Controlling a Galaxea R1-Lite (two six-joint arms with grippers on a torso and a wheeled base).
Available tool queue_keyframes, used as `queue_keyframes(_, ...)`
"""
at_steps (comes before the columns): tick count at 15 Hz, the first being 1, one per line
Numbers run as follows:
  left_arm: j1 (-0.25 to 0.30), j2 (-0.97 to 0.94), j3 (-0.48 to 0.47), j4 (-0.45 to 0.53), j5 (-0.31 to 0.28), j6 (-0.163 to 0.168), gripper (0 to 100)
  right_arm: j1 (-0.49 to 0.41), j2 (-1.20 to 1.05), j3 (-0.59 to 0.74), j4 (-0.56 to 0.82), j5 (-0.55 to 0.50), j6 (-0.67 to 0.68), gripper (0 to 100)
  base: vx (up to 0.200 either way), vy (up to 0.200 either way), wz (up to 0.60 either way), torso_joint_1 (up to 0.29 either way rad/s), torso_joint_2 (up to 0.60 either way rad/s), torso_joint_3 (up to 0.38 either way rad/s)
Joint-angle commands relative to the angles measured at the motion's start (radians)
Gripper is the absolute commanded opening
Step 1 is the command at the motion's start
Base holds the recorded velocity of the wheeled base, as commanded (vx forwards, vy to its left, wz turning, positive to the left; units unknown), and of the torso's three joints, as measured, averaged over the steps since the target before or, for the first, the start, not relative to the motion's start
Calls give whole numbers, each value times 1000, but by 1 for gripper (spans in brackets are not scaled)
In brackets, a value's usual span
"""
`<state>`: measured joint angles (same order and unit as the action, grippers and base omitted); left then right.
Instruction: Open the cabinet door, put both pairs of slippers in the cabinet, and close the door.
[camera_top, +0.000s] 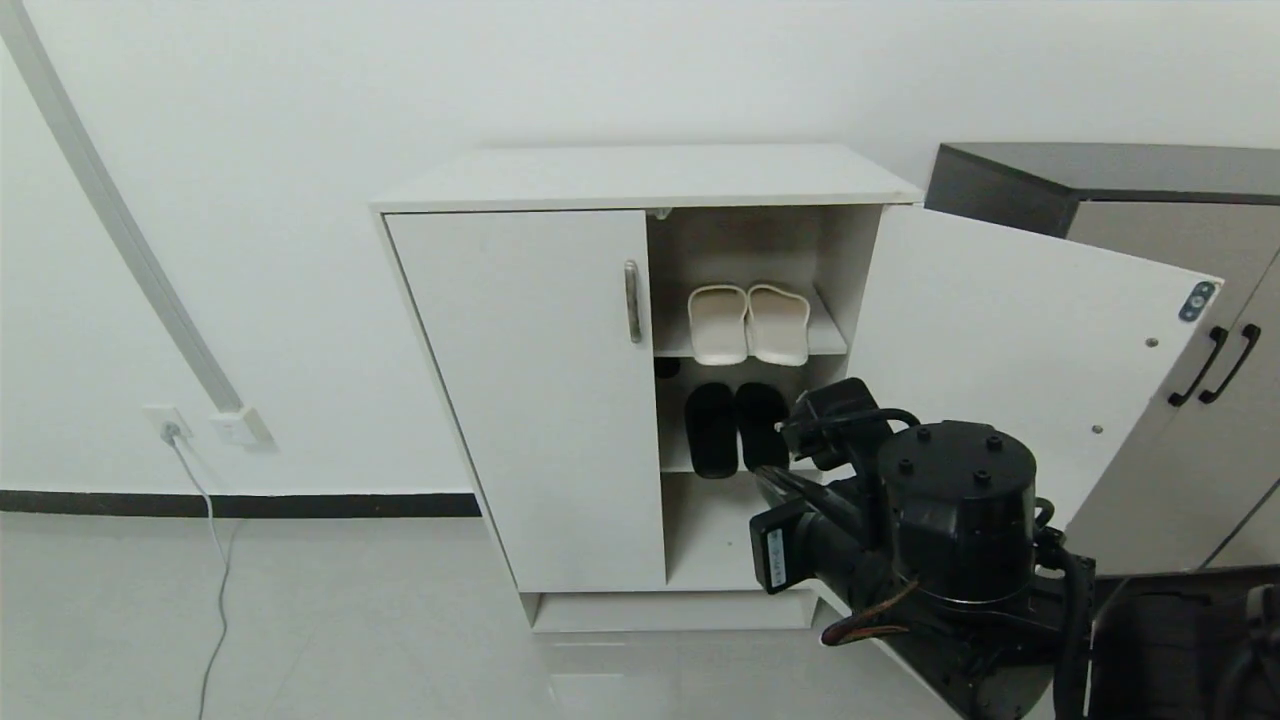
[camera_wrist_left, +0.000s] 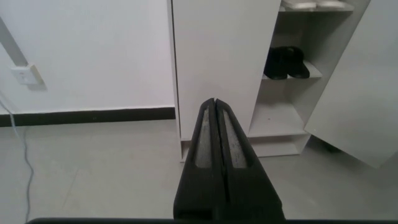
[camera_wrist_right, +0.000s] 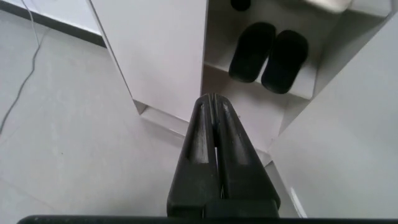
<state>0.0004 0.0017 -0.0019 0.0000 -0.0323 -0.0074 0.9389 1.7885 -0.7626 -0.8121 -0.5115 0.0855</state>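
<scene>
**Both slipper pairs lying inside the open cabinet**

The white cabinet is standing against the wall, with its right door swung wide and its left door shut. White slippers are lying on the upper shelf, and black slippers on the shelf below. The left gripper and right gripper are hanging before the cabinet, fingers pressed together.
</scene>
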Motion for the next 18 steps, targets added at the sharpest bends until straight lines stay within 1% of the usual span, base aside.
queue_keyframes(1, 0, 0, 0, 0, 0, 0, 0, 0, 6, 0, -2, 1, 0, 0, 0, 0, 0, 105, -452, -344)
queue_keyframes(9, 0, 0, 0, 0, 0, -2, 0, 0, 19, -1, -4, 1, 0, 0, 0, 0, 0, 146, -472, -325)
queue_keyframes(18, 0, 0, 0, 0, 0, 0, 0, 0, 19, 0, -4, -1, -1, 0, 0, 0, 0, 210, -522, -314)
